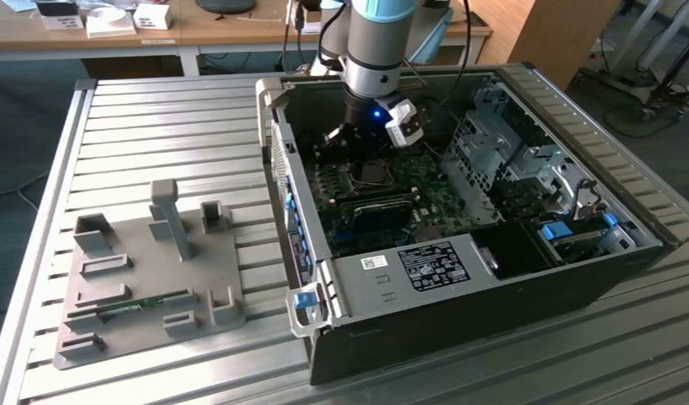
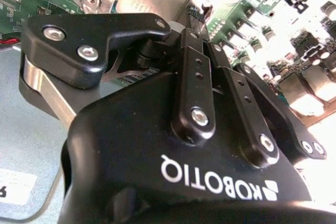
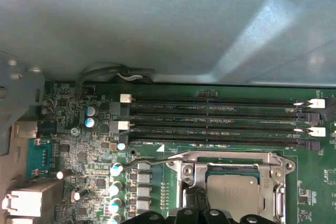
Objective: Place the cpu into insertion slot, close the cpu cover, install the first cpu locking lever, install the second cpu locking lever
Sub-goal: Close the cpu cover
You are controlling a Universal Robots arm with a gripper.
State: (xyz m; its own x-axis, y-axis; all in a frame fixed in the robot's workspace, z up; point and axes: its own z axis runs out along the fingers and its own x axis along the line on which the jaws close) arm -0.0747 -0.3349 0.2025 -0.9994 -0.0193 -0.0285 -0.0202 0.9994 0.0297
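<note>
1. Roughly, reading the exterior view as a clock face, the black computer case [image 1: 491, 312] lies open on the slatted metal table [image 1: 153, 126]. A grey fixture tray [image 1: 142, 253] sits at the case's 9 o'clock, apart from it.
2. The insertion slot [image 1: 375, 174] is at about 10 o'clock from the case's middle, on the green motherboard [image 1: 435, 198].
3. The cpu [image 3: 233, 195] lies flat in that slot with its silver-grey top facing up out of the case. It is square, so it has no long axis, and its edges run parallel to the memory slots [image 3: 220, 114].
4. In the exterior view those memory slots lie at the slot's 6 o'clock, with their long axis running from about 9 to 3.
5. The cpu cover [image 3: 231, 158] is down flat over the chip. Its frame rings the chip's rim and the metal top shows through the window.
6. A thin wire locking lever [image 3: 152, 160] runs off the cover's corner on the memory-slot side, roughly parallel to those slots. I cannot tell whether it is latched.
7. The arm [image 1: 373, 51] comes down from 12 o'clock, and the gripper [image 1: 361, 152] hangs just at the slot's 11 o'clock, close above the board.
8. In both wrist views the gripper [image 2: 195, 17] [image 3: 195, 200] has its fingers drawn together beside the cover's edge. I cannot tell whether anything thin is pinched between them.
</note>
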